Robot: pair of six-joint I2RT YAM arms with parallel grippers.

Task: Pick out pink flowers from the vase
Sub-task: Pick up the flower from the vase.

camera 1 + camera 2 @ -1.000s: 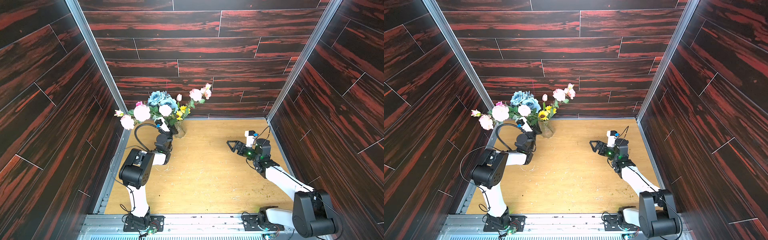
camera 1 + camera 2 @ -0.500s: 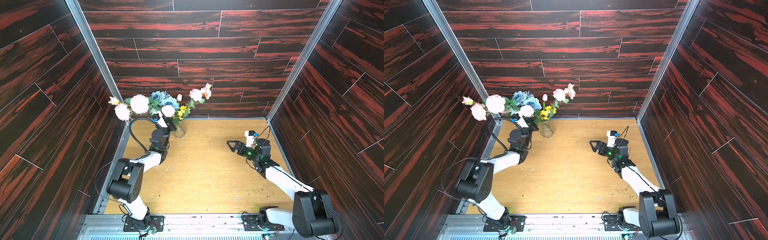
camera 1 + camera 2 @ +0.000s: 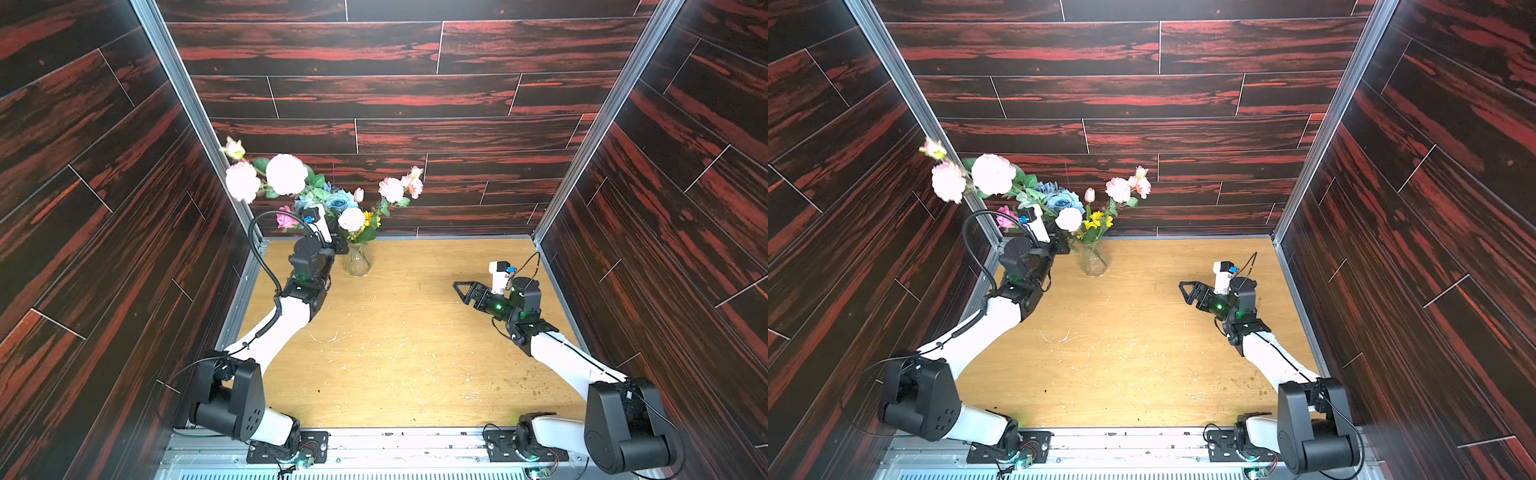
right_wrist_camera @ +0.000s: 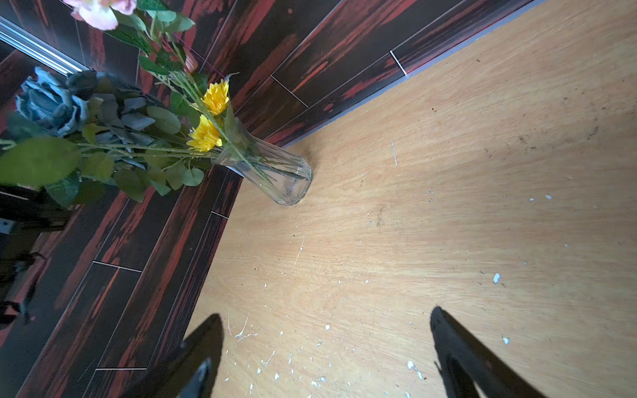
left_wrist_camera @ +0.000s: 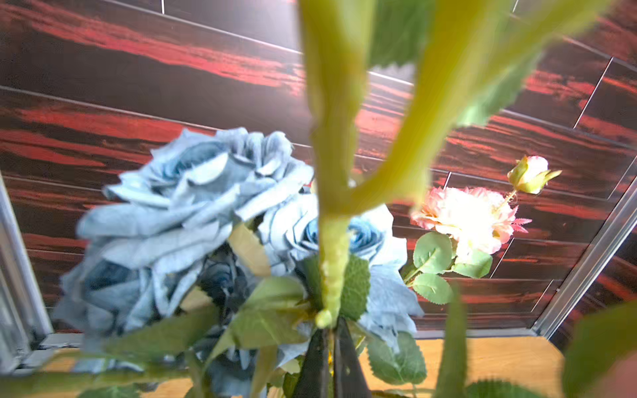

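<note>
The left end effector [image 5: 330,339] is closed on the green stem of the pink flower spray [image 3: 286,174], with the blooms at upper left of centre. The vase [image 3: 357,259] stands upright on the table [image 3: 395,353], above centre. The right end effector [image 4: 325,312] is wide open and empty.

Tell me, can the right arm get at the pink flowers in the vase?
Probably yes: the right gripper is open and empty, only bare table lies between it and the vase, and a pink spray leans its way.
</note>
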